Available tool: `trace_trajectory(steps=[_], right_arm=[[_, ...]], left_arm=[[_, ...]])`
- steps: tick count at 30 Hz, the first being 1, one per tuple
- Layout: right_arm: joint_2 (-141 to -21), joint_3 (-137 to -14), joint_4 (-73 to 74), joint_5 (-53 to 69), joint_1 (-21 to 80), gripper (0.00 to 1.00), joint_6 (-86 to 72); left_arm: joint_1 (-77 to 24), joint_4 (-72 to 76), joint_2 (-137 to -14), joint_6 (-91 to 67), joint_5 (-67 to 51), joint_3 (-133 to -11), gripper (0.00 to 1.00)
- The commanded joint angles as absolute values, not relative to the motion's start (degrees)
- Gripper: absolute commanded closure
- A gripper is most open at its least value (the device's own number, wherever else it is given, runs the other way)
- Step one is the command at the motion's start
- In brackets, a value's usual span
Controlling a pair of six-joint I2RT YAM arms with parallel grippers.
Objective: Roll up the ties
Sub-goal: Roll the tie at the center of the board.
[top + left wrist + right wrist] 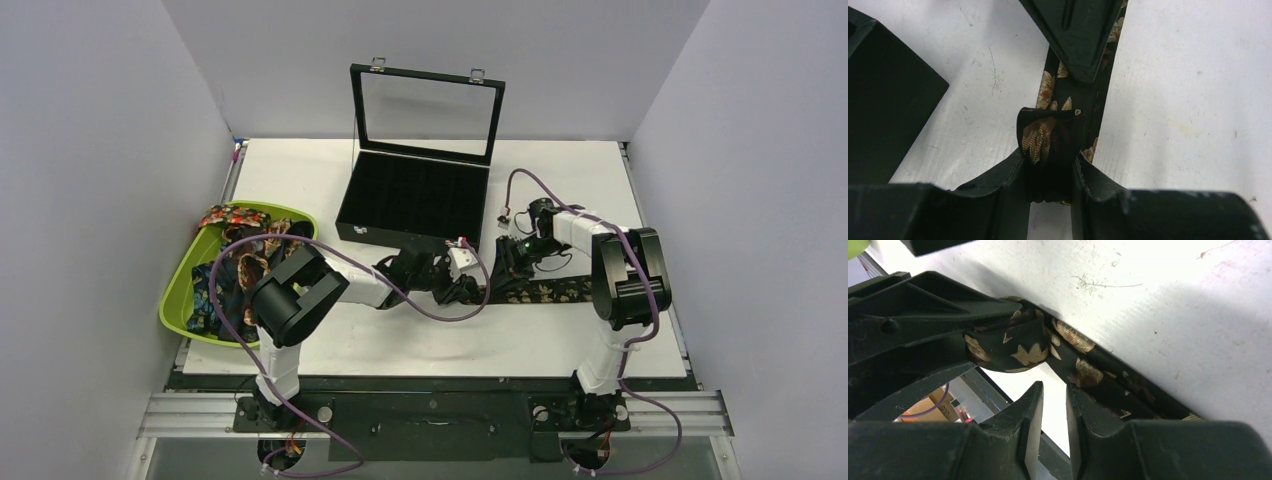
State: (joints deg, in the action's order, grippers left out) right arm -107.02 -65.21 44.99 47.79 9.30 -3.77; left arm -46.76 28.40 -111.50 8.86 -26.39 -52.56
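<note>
a dark tie with tan-gold leaf prints lies stretched along the front part of the white tabletop, running sideways between the two arms. its left end is wound into a small roll. the left gripper is clamped on that roll, one finger on each side of it, with the fabric bulging up out of the jaws. from the roll the flat length of the tie leads away across the tabletop, its gold leaves plain against the dark cloth. the right gripper sits low just beside the roll, over the flat part of the tie; its jaws stand a little apart with only a narrow gap, and nothing is between them. in the left wrist view one right finger reaches in from above, over the strip of tie just past the roll; whether it touches the fabric cannot be told. at the left edge of the tabletop a lime green tray holds a heap of other ties in red, orange and blue prints. behind the arms, toward the back of the tabletop, a black case stands with its glass lid raised upright, and its inside is divided into narrow dark compartments.
</note>
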Motion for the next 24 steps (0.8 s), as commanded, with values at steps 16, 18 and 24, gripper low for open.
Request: trace_trajectory(steps=[16,18,24], right_arm=[[-113.2,-65.5,42.5,33.3,10.2,0.84,-2.0],[-113.2,-65.4,42.5,32.9,10.1,0.84,-1.9],[-112.2,-64.7,41.8,32.3,9.9,0.84,-2.3]], left_arm=[[-45.9,16.6,-106.8,16.7,-35.2,-59.5,0.78],[-46.0,14.8,-106.2,18.9,-35.7,-59.4,0.78],[-46.7,3.8,-107.7,26.1,-32.8,-59.5,0.78]])
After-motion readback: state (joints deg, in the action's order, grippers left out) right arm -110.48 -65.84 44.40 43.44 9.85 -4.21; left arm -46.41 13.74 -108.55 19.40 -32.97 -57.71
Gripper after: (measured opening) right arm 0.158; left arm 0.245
